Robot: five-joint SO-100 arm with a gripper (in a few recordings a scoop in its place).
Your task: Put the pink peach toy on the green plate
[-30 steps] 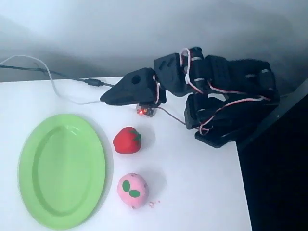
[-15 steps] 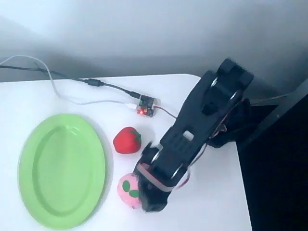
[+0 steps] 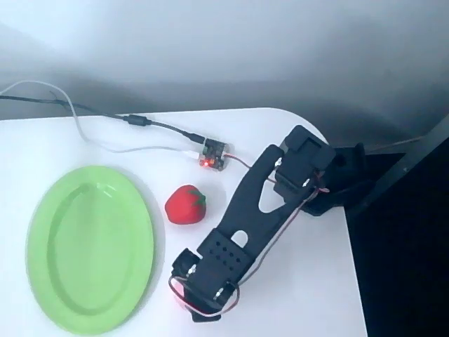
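A: Where's everything against the plate (image 3: 88, 249)?
B: Arm's right of it, claw (image 3: 198, 303) low on the surface (image 3: 309, 281). Strawberry (image 3: 185, 204) beside the rim.
A: Peach (image 3: 179, 291)?
B: Under the claw, just a pink sliver. Can't tell the claw's spread.

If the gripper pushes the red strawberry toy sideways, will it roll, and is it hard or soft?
The red strawberry toy looks rounded with no flat base, so it would probably roll or wobble across the smooth white table. Its matte, plush-looking surface suggests it is soft and light, likely squashing slightly rather than slipping.
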